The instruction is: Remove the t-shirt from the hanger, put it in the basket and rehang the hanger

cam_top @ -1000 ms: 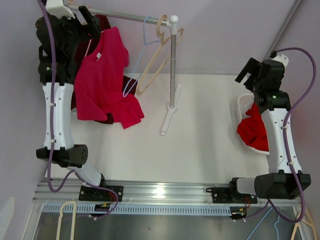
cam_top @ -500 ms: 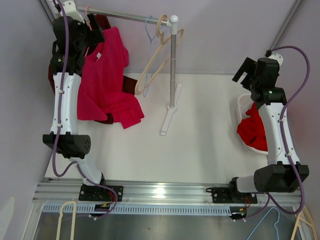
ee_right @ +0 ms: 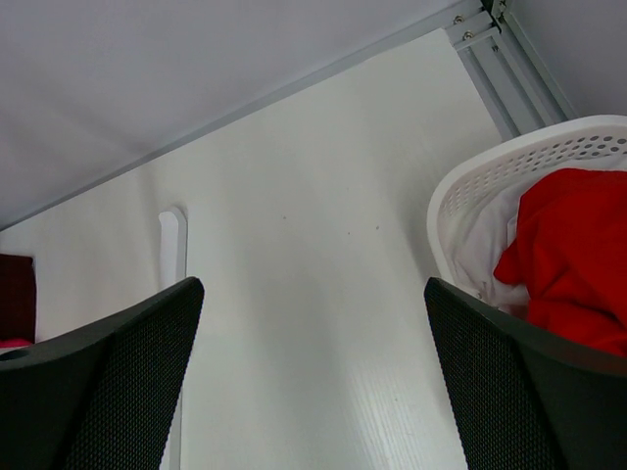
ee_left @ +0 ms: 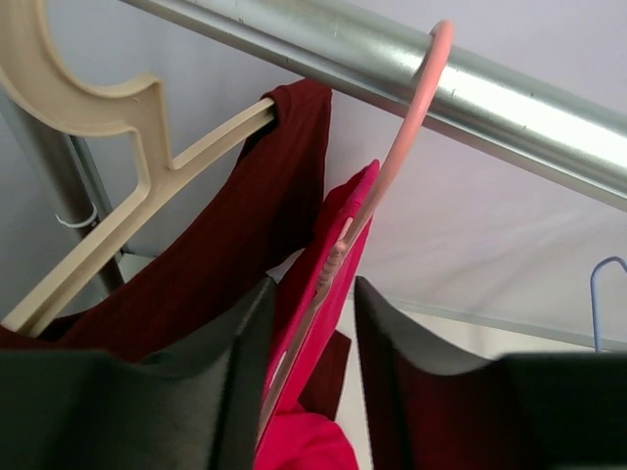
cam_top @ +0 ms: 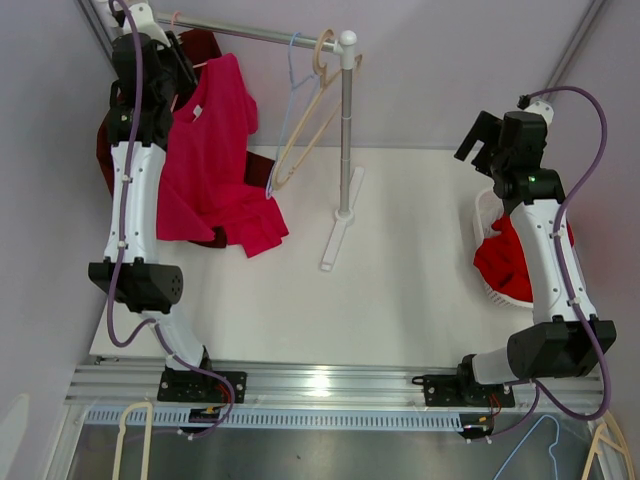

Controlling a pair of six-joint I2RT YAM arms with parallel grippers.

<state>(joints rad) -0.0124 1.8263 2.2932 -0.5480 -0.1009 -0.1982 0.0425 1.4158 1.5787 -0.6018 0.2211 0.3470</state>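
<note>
A bright pink t-shirt hangs from a pink hanger hooked over the metal rail at the far left. My left gripper is up at the shirt's collar. In the left wrist view the left gripper straddles the pink fabric and the hanger's neck, jaws narrowed. The left finger lies against the cloth and a gap shows at the right finger. My right gripper hovers wide open above the table at the right, and the right gripper has nothing between its fingers.
A dark red shirt on a beige hanger hangs just behind the pink one. Empty hangers dangle near the rail's post, whose foot rests mid-table. A white basket holding red cloth sits at the right.
My left arm has lowered and swung in to the shirt's collar, and its jaws have narrowed around the fabric and hanger neck. The right arm has drifted slightly left and farther back.
</note>
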